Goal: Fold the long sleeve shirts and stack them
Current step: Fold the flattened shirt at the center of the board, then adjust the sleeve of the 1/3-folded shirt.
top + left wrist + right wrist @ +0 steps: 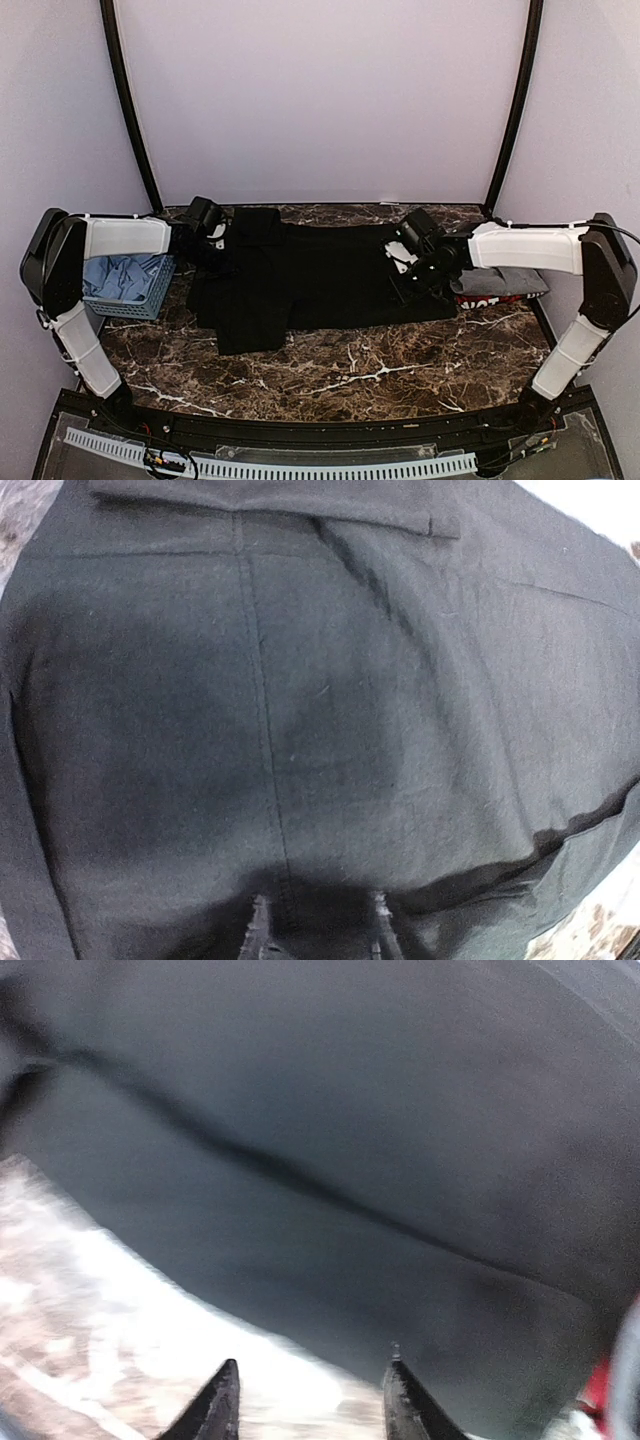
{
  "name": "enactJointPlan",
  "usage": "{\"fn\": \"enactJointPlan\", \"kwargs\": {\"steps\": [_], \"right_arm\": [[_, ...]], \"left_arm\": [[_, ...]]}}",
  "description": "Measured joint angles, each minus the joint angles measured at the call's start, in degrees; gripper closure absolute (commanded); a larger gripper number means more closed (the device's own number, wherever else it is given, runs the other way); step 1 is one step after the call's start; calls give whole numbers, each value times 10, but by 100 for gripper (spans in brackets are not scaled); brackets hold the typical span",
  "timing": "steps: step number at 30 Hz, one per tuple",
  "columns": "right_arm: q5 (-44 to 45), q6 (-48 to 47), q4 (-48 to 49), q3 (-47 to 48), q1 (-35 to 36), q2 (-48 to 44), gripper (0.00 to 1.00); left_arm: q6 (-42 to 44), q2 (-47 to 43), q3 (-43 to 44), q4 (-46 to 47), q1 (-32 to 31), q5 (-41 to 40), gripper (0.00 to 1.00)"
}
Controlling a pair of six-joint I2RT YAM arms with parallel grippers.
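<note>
A large black long sleeve shirt (320,275) lies spread flat across the back half of the marble table. My left gripper (213,243) is low at the shirt's left edge. In the left wrist view the black cloth (330,680) fills the frame. There the left gripper (320,920) has its jaws apart, the tips down at the cloth on either side of a seam. My right gripper (402,283) is at the shirt's right part. The right gripper (312,1388) is open over the shirt's edge (330,1210) with nothing between its fingers. A folded grey shirt (505,283) with a red, white-lettered edge (480,298) lies under the right forearm.
A light-blue lattice basket (150,300) holding pale blue cloth (118,275) stands at the left edge beneath the left arm. Bare brown marble (350,385) runs along the front. Black frame poles (130,110) rise at both back corners.
</note>
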Motion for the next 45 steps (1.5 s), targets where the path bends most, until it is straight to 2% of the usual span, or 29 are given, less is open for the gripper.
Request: {"fn": "enactJointPlan", "kwargs": {"steps": [3, 7, 11, 14, 16, 22, 33, 37, 42, 45], "right_arm": [[-71, 16, 75, -35, 50, -26, 36], [-154, 58, 186, -78, 104, -25, 29], [-207, 101, 297, -81, 151, 24, 27], [-234, 126, 352, -55, 176, 85, 25], [-244, 139, 372, -26, 188, 127, 25], [-261, 167, 403, 50, 211, 213, 30], [-280, 200, 430, 105, 214, 280, 47], [-284, 213, 442, 105, 214, 284, 64], [-292, 232, 469, 106, 214, 284, 98], [-294, 246, 480, 108, 214, 284, 100]], "left_arm": [[-1, -3, 0, 7, 0, 0, 53], [-1, -38, -12, 24, 0, -3, 43], [1, -104, -30, 45, 0, -3, 35], [2, -147, -39, 59, 0, -6, 21], [3, -167, -48, 65, 0, -8, 17], [2, -196, -74, 68, 0, -15, 14], [2, -223, -84, 67, 0, -15, 13], [2, -236, -90, 67, 0, -15, 13], [2, -242, -96, 66, 0, -15, 12], [2, -248, -104, 65, 0, -15, 12]]}}
